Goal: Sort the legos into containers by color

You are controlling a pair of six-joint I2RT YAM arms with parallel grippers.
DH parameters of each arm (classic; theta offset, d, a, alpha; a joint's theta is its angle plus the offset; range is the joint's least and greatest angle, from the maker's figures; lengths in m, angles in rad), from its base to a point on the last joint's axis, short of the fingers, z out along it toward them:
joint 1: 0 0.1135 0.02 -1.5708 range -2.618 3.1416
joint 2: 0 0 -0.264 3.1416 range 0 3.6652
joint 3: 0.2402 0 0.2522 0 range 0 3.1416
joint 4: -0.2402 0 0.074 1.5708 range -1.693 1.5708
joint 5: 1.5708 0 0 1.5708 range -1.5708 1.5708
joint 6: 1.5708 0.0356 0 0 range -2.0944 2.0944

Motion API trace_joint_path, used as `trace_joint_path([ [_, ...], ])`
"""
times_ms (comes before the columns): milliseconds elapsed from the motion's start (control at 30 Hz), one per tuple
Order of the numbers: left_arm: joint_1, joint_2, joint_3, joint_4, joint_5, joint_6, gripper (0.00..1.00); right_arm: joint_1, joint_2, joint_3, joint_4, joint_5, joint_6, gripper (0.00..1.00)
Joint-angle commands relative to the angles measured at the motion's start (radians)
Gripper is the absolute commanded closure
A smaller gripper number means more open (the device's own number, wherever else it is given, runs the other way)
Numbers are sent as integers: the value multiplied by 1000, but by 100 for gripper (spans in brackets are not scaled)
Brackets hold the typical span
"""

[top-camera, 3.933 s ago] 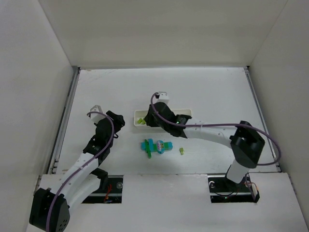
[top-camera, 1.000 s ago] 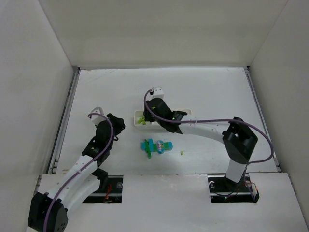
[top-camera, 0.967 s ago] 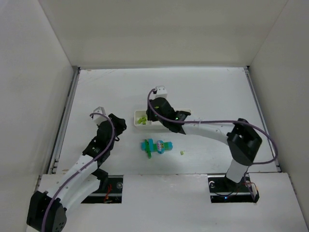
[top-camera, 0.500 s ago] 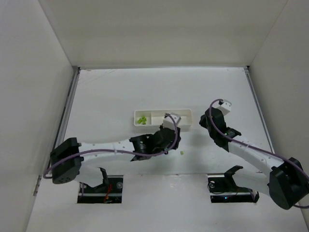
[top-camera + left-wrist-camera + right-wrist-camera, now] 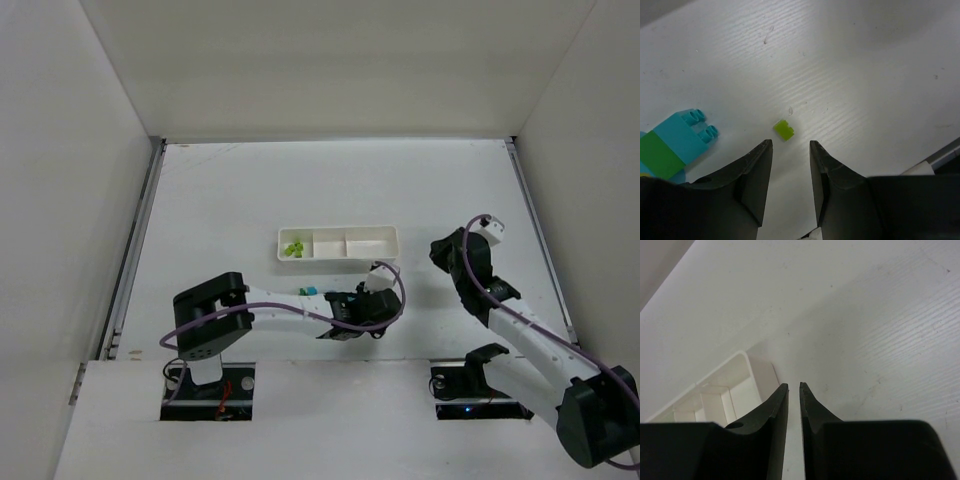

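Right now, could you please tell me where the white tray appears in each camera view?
Top external: white tray lies mid-picture, long side running left to right.
Left wrist: not in it.
Right wrist: lower left, just left of the right pincer.
Shared landmark: the tray's empty end compartment, rightmost in the top view.

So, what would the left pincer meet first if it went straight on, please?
Probably the small yellow-green brick, which lies on the table just ahead of the left pincer, roughly in line with the gap between its open jaws, though depth is unclear.
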Motion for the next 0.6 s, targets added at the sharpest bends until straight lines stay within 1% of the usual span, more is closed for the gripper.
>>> trace_joint_path([
  [0,-11,17,61,-27,-9,-38,66,1,-20,-9,34,-31,-1,79],
  [200,-11,45,83,-52,-64,-30,67,21,-20,-7,43,-30,-10,79],
  [333,-4,72,87,-55,-49,-40,68,20,-35,-9,51,-31,-10,78],
  [567,-5,104,106,-55,-61,-41,69,40,-37,10,54,-33,-13,78],
])
